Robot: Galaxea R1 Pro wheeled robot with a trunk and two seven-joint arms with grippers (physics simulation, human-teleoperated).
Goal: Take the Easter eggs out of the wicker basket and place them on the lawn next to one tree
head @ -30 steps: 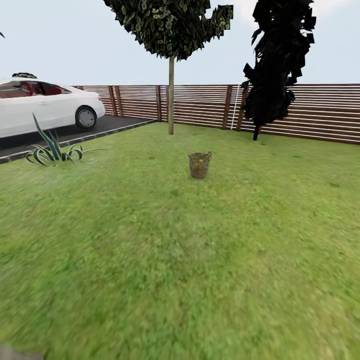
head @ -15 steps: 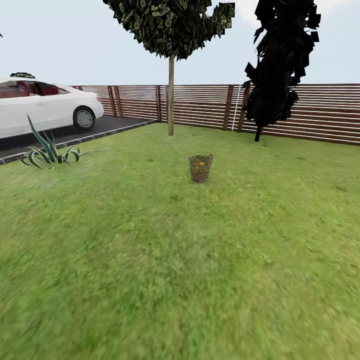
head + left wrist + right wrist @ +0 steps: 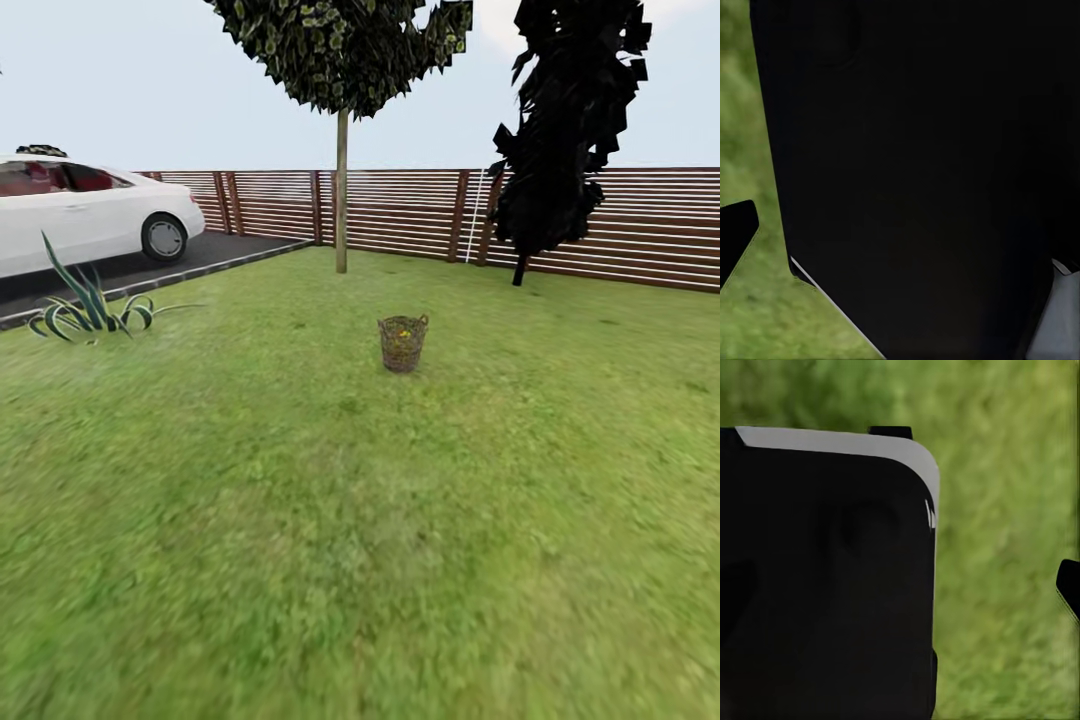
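— Three eggs to fetch, and the small round brown woven-twig basket (image 3: 402,343) sits upright out on the patchy green lawn (image 3: 300,520), well ahead of the robot. A speck of yellow shows at its rim; that's all of the eggs one can make out from here.

— And the drop-off?

— My pick: the slim pale-trunked tree with the dark leafy crown (image 3: 341,190), standing beyond the basket near the slatted wooden fence (image 3: 640,225). A white car (image 3: 85,210) is parked on the dark driveway off to the left, with a spiky green plant (image 3: 85,308) at the kerb.

— How will the eggs handle?

— I'd judge them light, hard-shelled and smooth, so apt to slip or roll. Best taken across the widest part, fingers reaching down through the open top. The basket looks light too; a knock to the rim could tip it.

— Grippers?

— Can't tell. Both wrist views give dark robot bodywork over blurred grass, with a dark tip at the edge of each, too little to say wide or narrow.
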